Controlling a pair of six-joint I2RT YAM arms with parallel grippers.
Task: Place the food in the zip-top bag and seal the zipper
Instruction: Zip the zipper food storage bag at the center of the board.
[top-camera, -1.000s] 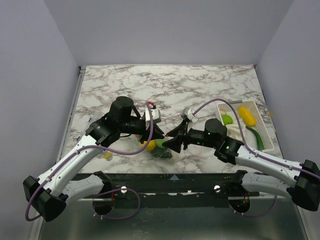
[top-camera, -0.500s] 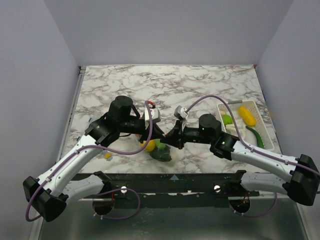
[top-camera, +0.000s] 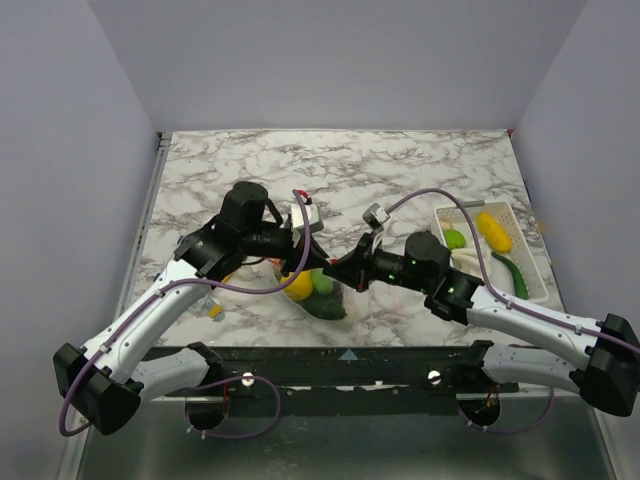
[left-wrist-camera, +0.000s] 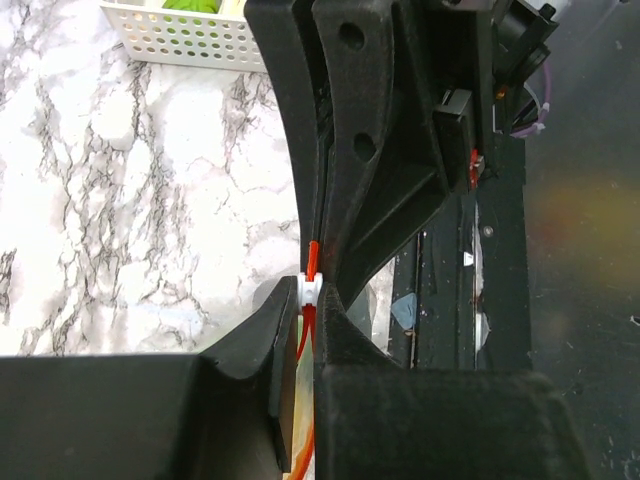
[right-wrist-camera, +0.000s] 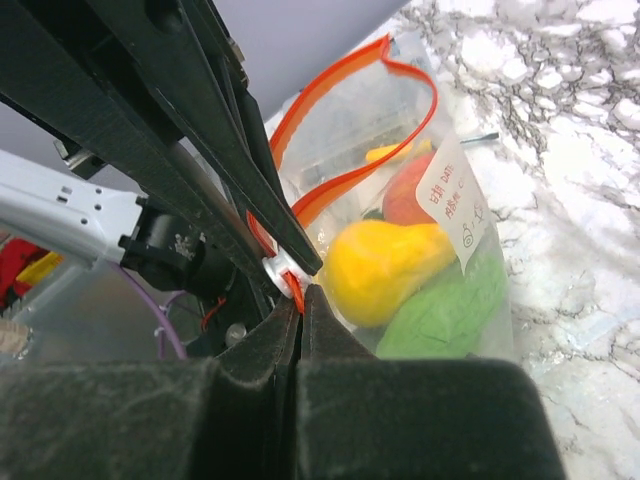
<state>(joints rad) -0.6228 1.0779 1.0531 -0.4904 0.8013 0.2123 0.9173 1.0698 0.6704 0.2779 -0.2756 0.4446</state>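
Note:
The clear zip-top bag hangs between my two grippers over the table. It holds food: a yellow piece, a green leafy piece and an orange-red peach. Its red-orange zipper gapes open in a loop. My left gripper is shut on the zipper's white slider. My right gripper is shut on the zipper's end right beside the slider. In the top view the left gripper and right gripper meet tip to tip above the bag.
A white slotted tray stands at the right with yellow and green pieces in it; its corner shows in the left wrist view. A small yellow thing lies near the left arm. The table's front edge is in front of the bag.
My right gripper has gone from open to shut on the zipper end. The bag still hangs between the two grippers. The left grip is unchanged.

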